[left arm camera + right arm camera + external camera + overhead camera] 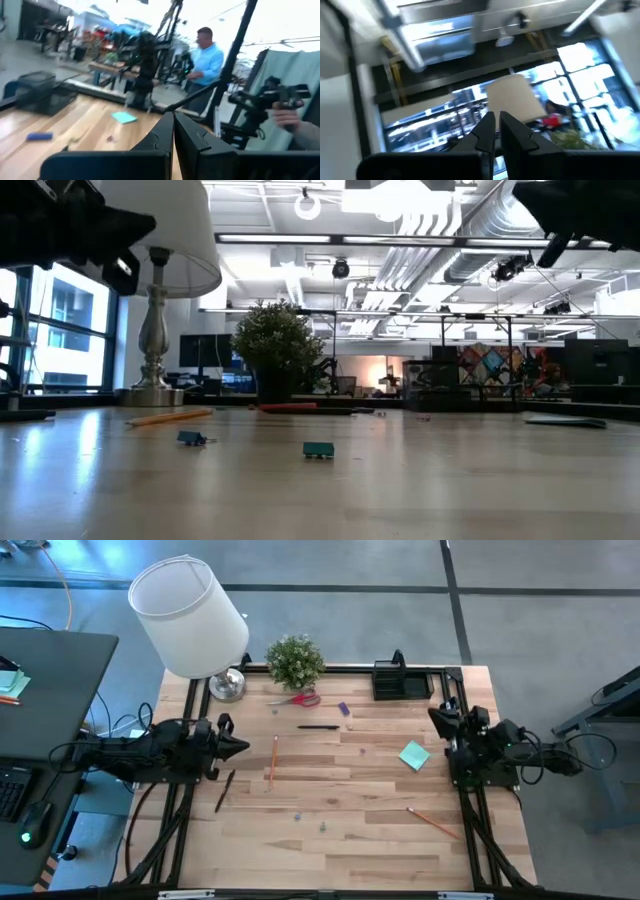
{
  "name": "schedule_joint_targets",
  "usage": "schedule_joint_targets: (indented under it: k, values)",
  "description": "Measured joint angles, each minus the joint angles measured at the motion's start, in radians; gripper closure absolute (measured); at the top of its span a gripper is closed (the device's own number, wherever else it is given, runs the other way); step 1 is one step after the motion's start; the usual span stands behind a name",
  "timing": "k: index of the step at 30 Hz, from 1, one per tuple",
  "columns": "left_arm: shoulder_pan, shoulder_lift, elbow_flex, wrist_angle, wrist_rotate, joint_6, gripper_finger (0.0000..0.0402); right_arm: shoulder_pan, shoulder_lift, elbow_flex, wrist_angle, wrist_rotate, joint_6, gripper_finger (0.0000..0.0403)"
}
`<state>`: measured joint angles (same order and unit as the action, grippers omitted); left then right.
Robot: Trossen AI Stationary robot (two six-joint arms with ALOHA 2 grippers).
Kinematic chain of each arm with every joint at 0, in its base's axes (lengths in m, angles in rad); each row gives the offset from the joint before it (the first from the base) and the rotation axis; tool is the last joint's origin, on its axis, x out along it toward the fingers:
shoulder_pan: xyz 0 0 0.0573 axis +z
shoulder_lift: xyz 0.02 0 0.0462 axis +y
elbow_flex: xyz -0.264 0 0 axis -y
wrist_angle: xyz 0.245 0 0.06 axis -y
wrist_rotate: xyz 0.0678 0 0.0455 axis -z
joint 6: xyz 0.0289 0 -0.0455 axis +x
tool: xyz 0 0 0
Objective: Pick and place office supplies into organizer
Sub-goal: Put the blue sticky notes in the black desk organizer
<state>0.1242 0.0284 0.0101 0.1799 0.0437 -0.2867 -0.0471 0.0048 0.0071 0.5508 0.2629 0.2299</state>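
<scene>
Nothing gathered yet, by the look of it. Left gripper (240, 746) at table's 9 o'clock, clenched on nothing, moving clear of the work. Right gripper (436, 716) at 3 o'clock, pinched shut, empty, tilted up. Organizer (403, 682) at 1 o'clock edge. Supplies scattered: scissors (296, 699) at 12, sticky-note pad (414, 754) near right arm, pencil (273, 761) centre.

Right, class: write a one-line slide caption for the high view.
Pens, pencils, scissors and a mint sticky-note pad lie scattered on the table; the organizer waits at its far edge.
</scene>
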Motion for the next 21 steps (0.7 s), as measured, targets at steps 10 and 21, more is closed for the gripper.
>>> schedule_joint_targets:
  k: [10, 21]
  values:
    - [0.000, 0.025, 0.094, -0.016, -0.026, 0.028, 0.0401, -0.014, 0.088, 0.108, -0.284, 0.101, -0.023, 0.0358]
    - [0.000, 0.375, 0.399, -0.160, -0.134, 0.267, 0.0401, -0.013, 0.460, 0.462, -0.722, 0.120, 0.069, 0.0269]
